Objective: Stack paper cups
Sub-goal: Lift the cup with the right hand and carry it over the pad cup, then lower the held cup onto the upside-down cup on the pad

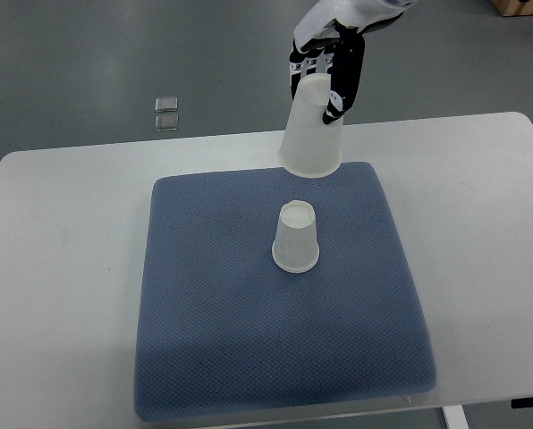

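Note:
A white paper cup (296, 237) stands upside down near the middle of the blue mat (213, 340). A black and white robot hand (331, 63) comes in from the top edge, so I cannot tell which side its arm belongs to. It grips a second white paper cup (309, 134) by its narrow base and holds it upside down, mouth downward, in the air over the mat's far edge. The held cup is beyond the standing cup and slightly to its right, apart from it.
The mat lies on a white table (61, 268) whose edges show on all sides. Two small clear squares (166, 113) lie on the grey floor beyond the table's far left.

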Tool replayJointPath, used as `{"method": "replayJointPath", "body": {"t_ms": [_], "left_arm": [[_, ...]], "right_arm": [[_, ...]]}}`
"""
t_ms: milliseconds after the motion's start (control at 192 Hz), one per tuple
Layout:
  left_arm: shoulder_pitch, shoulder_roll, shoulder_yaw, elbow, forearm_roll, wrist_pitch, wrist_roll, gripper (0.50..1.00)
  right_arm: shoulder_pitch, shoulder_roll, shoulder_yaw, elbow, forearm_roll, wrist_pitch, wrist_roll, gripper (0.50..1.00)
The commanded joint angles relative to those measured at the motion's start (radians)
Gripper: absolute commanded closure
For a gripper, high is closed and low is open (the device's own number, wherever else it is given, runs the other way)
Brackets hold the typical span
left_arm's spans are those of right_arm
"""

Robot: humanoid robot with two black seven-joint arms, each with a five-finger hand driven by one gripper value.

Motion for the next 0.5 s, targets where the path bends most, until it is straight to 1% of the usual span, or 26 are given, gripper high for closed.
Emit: {"method": "replayJointPath", "body": {"t_ms": [0, 270, 494], "left_arm": [[0.000, 0.000, 0.000, 0.001, 0.000, 0.000, 0.000, 0.500], [0.000, 0.000, 0.000, 0.001, 0.000, 0.000, 0.000, 0.500], [0.002, 0.000, 0.000, 0.006, -0.002, 0.000, 0.000, 0.500]], "right_arm": [[-0.018, 0.042, 0.027, -0.007, 0.007, -0.010, -0.002, 0.859], [-0.099, 0.095, 0.038, -0.018, 0.016, -0.062, -0.002, 0.857], [-0.136, 0.098, 0.035, -0.018, 0.017, -0.085, -0.002, 0.857]]}}
